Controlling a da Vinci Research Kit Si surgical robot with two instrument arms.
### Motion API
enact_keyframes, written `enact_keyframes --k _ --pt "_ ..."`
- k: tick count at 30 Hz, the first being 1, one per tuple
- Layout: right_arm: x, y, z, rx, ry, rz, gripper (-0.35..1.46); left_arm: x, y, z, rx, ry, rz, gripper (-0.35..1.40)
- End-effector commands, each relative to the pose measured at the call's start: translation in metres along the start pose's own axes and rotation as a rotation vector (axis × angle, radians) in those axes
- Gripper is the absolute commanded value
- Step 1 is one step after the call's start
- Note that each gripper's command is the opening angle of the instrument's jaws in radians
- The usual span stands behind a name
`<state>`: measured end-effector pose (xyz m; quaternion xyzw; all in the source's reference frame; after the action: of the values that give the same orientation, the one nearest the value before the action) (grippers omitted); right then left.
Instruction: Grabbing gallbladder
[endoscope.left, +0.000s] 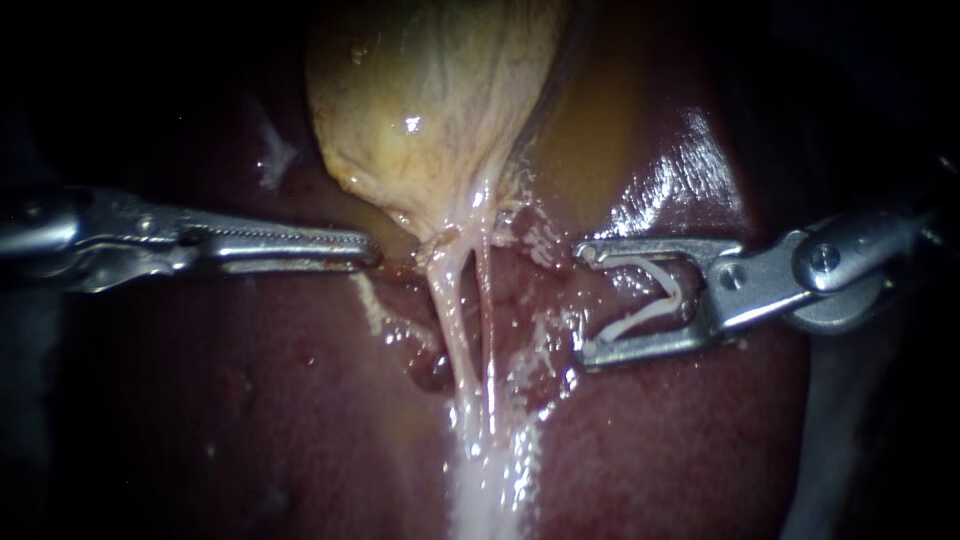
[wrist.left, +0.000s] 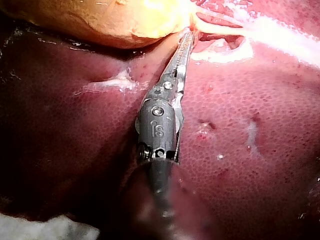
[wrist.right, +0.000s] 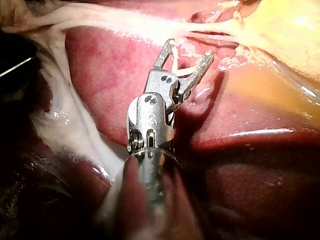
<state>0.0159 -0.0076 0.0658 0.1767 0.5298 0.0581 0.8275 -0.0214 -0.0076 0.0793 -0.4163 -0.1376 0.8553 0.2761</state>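
The pale yellow, sac-like gallbladder (endoscope.left: 430, 90) sits at the upper centre of the frame on the dark red liver (endoscope.left: 700, 440). The slim, serrated left instrument (endoscope.left: 366, 252), jaws clenched on nothing, points at its neck from the left. At right, the right instrument (endoscope.left: 590, 300) grasps a white V-shaped clip (endoscope.left: 650, 295) between spread jaws.

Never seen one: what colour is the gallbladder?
The gallbladder is pale yellowish-tan, clearest in the endoscope view.

2 instruments: left instrument (endoscope.left: 372, 252) at frame left, right instrument (endoscope.left: 585, 302) at frame right. 1 gallbladder (endoscope.left: 430, 100) top centre. 1 liver (endoscope.left: 250, 400). 2 tubes (endoscope.left: 450, 320) mid-frame. 1 clip (endoscope.left: 640, 320).
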Motion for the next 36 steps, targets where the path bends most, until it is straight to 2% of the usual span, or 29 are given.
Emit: enact_keyframes --k 1,11,12,14,17,22,32,36 --pt "0.0 0.0 0.0 -0.001 0.0 0.0 0.48 0.0 0.0 0.0 -0.001 0.001 -0.005 -0.35" --pt "0.0 0.0 -0.0001 0.003 0.001 0.001 0.48 0.0002 0.0004 -0.0003 -0.003 0.001 -0.018 -0.35" --pt "0.0 0.0 -0.0001 0.003 0.001 0.001 0.48 0.0003 0.0006 -0.0003 -0.002 -0.002 -0.007 -0.35" --pt "0.0 0.0 -0.0001 0.003 0.001 0.001 0.48 0.0004 0.0008 -0.0004 -0.002 0.007 0.027 -0.1" --pt "0.0 0.0 -0.0001 0.003 0.001 0.001 0.48 0.0006 0.001 -0.0004 0.0 0.021 0.031 -0.08" --pt "0.0001 0.0 -0.0002 0.003 0.001 0.001 0.48 0.0009 0.0012 0.0 -0.004 0.045 0.028 0.07" --pt "0.0 0.0 -0.0001 0.003 0.001 0.001 0.48 0.0014 0.0015 0.0007 -0.008 0.045 0.025 0.1" --pt "0.0001 0.0 -0.0001 0.003 0.001 0.001 0.48 0.0019 0.0017 0.0012 -0.011 0.047 0.023 0.22"
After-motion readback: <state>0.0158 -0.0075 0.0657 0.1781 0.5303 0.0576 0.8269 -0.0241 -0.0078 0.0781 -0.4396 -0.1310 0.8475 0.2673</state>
